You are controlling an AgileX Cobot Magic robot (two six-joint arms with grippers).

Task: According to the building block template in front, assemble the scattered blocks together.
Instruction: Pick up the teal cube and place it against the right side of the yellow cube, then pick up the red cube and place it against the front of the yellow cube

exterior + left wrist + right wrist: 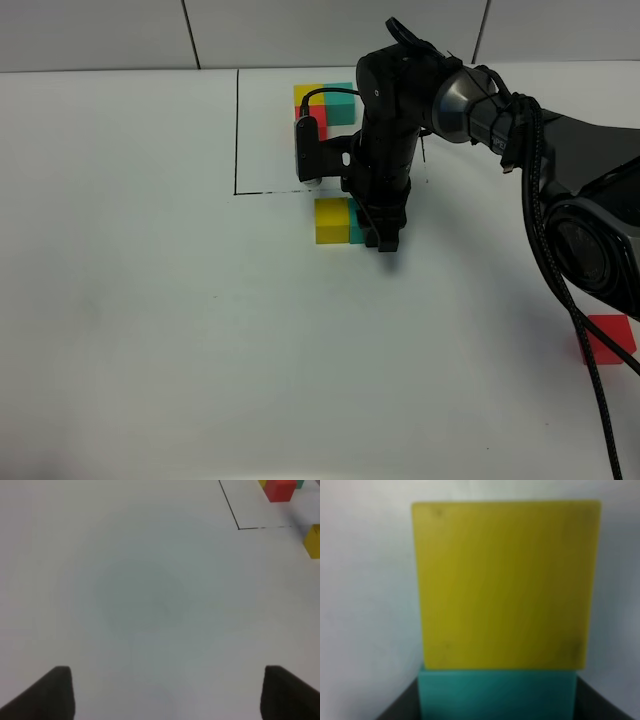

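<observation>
The template (325, 103), a yellow, red and teal-green cluster, sits at the back inside a thin black drawn frame (237, 130). The yellow block (331, 220) lies just in front of the frame. The teal-green block (355, 228) touches its right side. My right gripper (379, 238) reaches down over the teal-green block and is shut on it. In the right wrist view the teal-green block (497, 695) sits between dark fingers (400, 710), flush against the yellow block (505, 585). The red block (608, 338) lies alone at the far right. My left gripper (167, 695) is open over bare table.
The white table (150, 320) runs to a tiled wall at the back. The right arm and its cable (560, 270) cross the right side, above the red block. The left wrist view shows the frame's corner (238, 528), the template's red cube (279, 490) and the yellow block (314, 541).
</observation>
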